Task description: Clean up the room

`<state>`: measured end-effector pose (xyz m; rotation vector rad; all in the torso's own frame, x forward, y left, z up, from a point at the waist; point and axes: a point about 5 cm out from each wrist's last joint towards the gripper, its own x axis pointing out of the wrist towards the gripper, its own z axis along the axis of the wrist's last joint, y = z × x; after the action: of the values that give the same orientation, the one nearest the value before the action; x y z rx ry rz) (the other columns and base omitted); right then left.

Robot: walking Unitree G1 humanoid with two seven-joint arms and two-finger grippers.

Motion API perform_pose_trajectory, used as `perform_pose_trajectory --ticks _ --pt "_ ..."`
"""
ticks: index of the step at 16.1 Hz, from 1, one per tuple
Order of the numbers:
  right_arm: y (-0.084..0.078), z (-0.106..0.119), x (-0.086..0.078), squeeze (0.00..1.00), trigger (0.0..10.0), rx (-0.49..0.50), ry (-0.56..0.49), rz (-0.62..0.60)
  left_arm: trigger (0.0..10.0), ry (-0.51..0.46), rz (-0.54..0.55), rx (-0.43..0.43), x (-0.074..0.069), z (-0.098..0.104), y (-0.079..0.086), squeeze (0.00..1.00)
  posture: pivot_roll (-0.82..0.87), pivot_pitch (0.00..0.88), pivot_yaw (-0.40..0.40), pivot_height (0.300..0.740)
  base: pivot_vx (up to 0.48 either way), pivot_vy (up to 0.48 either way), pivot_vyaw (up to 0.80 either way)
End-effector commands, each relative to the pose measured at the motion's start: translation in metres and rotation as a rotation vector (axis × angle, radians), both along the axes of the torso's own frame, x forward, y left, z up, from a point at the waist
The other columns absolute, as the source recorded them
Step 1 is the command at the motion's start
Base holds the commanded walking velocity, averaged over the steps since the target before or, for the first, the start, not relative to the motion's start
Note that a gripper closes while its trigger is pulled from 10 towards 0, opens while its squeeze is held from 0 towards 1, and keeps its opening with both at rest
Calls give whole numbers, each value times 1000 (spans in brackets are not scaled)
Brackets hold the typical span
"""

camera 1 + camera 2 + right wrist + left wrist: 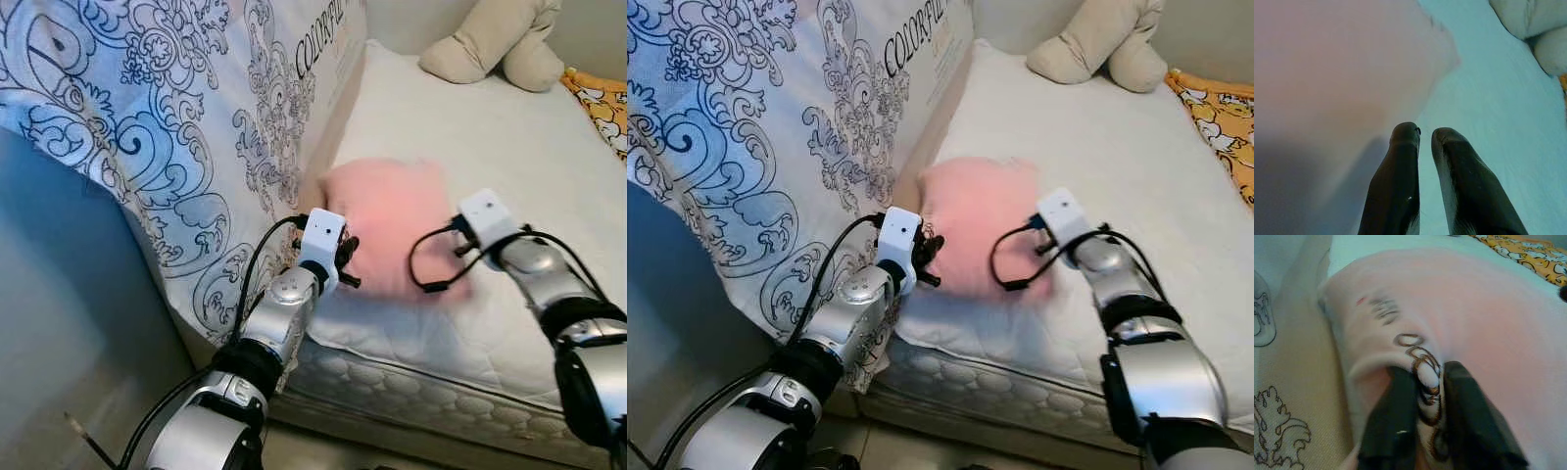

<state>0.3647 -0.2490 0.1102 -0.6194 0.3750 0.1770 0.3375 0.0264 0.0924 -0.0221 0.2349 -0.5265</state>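
Fleece, soft and pink, makes up the plump square pillow (392, 220) lying near the front edge of the quilted white mattress (509, 166), just beside the upright mattress with blue scrollwork print (176, 117). The left gripper (1427, 382) pinches a fold of the pillow's printed edge between its nearly closed black fingers. The right gripper (1425, 134) hovers at the pillow's right side over the smooth sheet, fingers almost together and holding nothing, with a beige plush toy (495, 44) well beyond the pillow.
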Motion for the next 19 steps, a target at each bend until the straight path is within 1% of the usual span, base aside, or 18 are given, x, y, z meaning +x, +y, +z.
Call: perform_pose_trajectory --ticks 1,4,6,7,9,10,11,12,13,14,15,16,17,18,19 --pt "-8 -2 -3 1000 10000 -15 -5 -21 10000 0 -72 -61 -11 6 -34 1000 -53 0 -76 740 0 0 0" --pt "-8 6 -1 1000 10000 -70 -62 -1 10000 -40 -69 -55 -9 13 -32 1000 -55 0 -75 740 0 0 0" --pt "-4 14 2 1000 10000 -111 -131 47 10000 -99 -57 -51 -7 24 -26 1000 -57 0 -76 740 0 0 0" --pt "-3 17 3 1000 10000 -107 -156 59 10000 -117 -47 -55 -7 29 -22 1000 -56 0 -77 740 0 0 0" --pt "-2 32 3 1000 10000 -64 -308 86 10000 -234 13 -61 -7 50 -1 1000 -54 0 -77 740 0 0 0" --pt "-1 37 1 1000 10000 46 -385 52 10000 -317 45 -37 -9 60 10 1000 -55 0 -79 740 0 0 0" --pt "0 40 -4 1000 10000 210 -490 -23 10000 -402 100 -20 -11 68 25 1000 -55 0 -78 740 0 0 0" --pt "0 35 -11 1000 10000 347 -533 -99 10000 -429 146 -17 -13 68 37 1000 -56 0 -77 740 0 0 0" --pt "6 26 -23 1000 10000 462 -569 -147 10000 -402 211 -7 -13 59 52 1000 -61 0 -77 740 0 0 0" --pt "15 13 -41 1000 10000 530 -605 -174 10000 -359 266 -25 -17 50 65 1000 -62 0 -71 740 0 0 0" --pt "17 8 -48 1000 10000 553 -612 -195 10000 -339 287 -46 -18 47 68 1000 -62 0 -71 740 0 0 0" --pt "20 -3 -57 1000 10000 605 -598 -242 10000 -293 304 -69 -19 41 71 1000 -68 0 -64 740 0 0 0" --pt "21 -7 -60 1000 10000 629 -593 -265 10000 -289 302 -70 -19 41 70 1000 -69 0 -61 740 0 0 0" --pt "28 -14 -64 1000 10000 658 -562 -272 10000 -286 294 -74 -17 41 65 1000 -78 0 -51 740 0 0 0" --pt "33 -13 -67 1000 10000 678 -545 -258 10000 -282 288 -82 -14 41 62 1000 -83 0 -45 740 0 0 0"
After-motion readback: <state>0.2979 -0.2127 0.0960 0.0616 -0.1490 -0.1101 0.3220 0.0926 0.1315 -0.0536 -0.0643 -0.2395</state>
